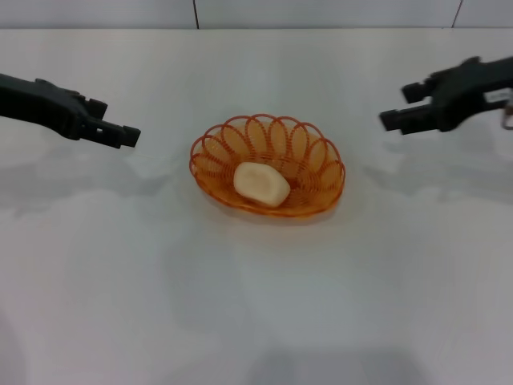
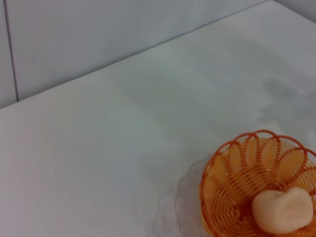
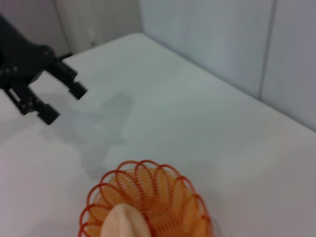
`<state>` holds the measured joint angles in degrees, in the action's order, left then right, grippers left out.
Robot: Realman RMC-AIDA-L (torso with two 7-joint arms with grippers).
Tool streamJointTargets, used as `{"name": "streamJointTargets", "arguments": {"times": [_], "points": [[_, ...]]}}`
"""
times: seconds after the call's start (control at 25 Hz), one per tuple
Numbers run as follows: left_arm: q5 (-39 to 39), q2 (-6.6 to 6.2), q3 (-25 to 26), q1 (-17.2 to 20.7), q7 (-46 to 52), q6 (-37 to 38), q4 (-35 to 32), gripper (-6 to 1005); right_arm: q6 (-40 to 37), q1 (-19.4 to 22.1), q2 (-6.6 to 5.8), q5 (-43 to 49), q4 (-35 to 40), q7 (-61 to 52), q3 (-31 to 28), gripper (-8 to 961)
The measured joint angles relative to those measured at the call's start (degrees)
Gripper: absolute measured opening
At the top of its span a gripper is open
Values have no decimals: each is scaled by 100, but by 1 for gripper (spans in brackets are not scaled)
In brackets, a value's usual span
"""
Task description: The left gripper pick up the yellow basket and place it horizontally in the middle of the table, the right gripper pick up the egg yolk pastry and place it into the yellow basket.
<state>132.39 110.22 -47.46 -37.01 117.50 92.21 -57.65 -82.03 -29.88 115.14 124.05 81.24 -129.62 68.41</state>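
Observation:
The yellow basket (image 1: 309, 146) stands upright in the middle of the table (image 1: 256, 305). The egg yolk pastry (image 1: 260, 184) lies inside it, towards its left front. My left gripper (image 1: 120, 127) hovers open and empty to the left of the basket, well apart from it. My right gripper (image 1: 395, 105) hovers open and empty to the right, also apart. The left wrist view shows the basket (image 2: 232, 168) with the pastry (image 2: 283, 210) in it. The right wrist view shows the basket (image 3: 163, 192), the pastry (image 3: 123, 222) and the left gripper (image 3: 63, 102) beyond them.
A pale tiled wall (image 1: 321, 12) runs along the table's far edge. Nothing else stands on the white surface around the basket.

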Motion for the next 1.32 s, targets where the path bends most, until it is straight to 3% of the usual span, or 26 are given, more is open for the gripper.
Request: {"name": "streamJointTargets", "arguments": {"times": [0.2,0.4,0.64,0.96,1.32], "points": [[-68,38,0,68,-63,3,-52,888,-36,561,-15,-633,-51,718,-532,578],[-390,53,0,214,-201,19,-53,888,-131,791,-21,-898,-102,1268,-754,578],[-861,60,0,320,-432,162,-53,888,-256,791,-29,-930,-282,1619,-969,578],[-1041,115,9,431,-512,144,-53,888,-303,607,-27,-947,-815,1974,-1112,578],[-1250,120,62,475,-681,218,-120,888,-412,567,-27,-1035,-907,2128,-1173,578]]}}
